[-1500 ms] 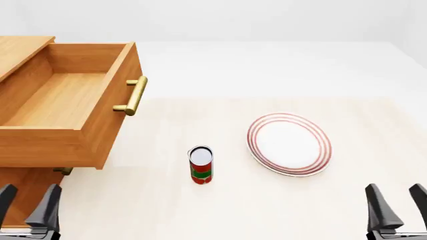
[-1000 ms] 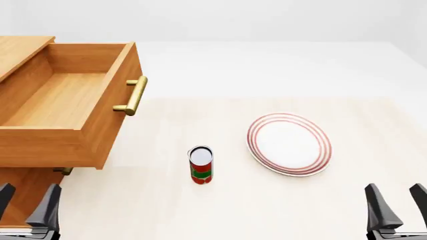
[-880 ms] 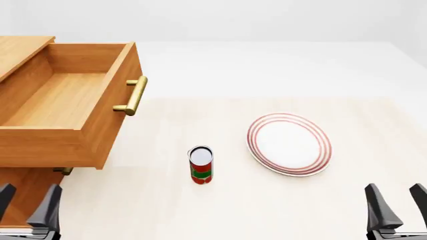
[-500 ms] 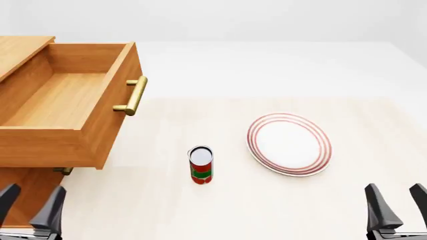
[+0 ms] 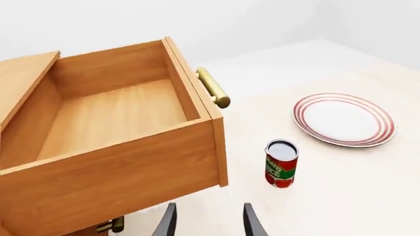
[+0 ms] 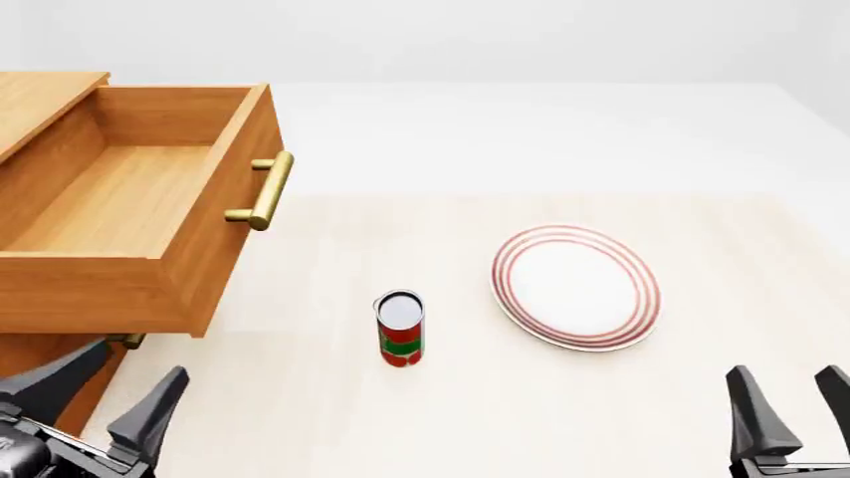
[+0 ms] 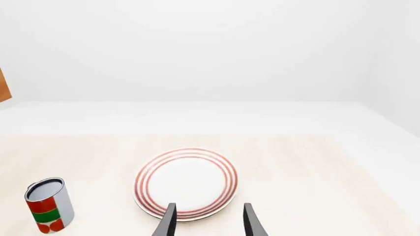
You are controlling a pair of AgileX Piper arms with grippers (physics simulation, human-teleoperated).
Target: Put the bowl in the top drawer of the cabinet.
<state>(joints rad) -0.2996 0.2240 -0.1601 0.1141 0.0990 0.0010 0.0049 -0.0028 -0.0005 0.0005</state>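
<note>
1. The bowl: not seen in any of the three views. No speckled bowl on the bench, none inside the drawer. Its position cannot be told.
2. The top drawer (image 6: 126,214) is pulled well out of the cabinet (image 6: 40,105); its floor is bare wood. Brass bar handle (image 6: 266,189) on the front panel, facing toward the bench's middle. The lower drawer's handle (image 5: 111,226) just peeks out beneath, apparently shut.
3. Other items on the bench (image 6: 439,418): a red-and-green tin can (image 6: 398,328) standing upright, open silver top, near the middle; a flat white plate with red rings (image 6: 575,287) to its right, well apart from the can. Neither is the task's thing.
4. Left gripper (image 6: 106,398): low at the near left edge, below the drawer's front corner, jaws apart, holding nothing. The left wrist view looks along them at the drawer and can.
5. Right gripper (image 6: 790,413): low at the near right edge, jaws apart, empty; the right wrist view has the plate directly ahead.
6. Judgement: drawer stands ready; the deciding relation, which way the bowl lies from either pair of jaws, cannot be fixed here. The left arm is nearer the drawer for the eventual placement.
</note>
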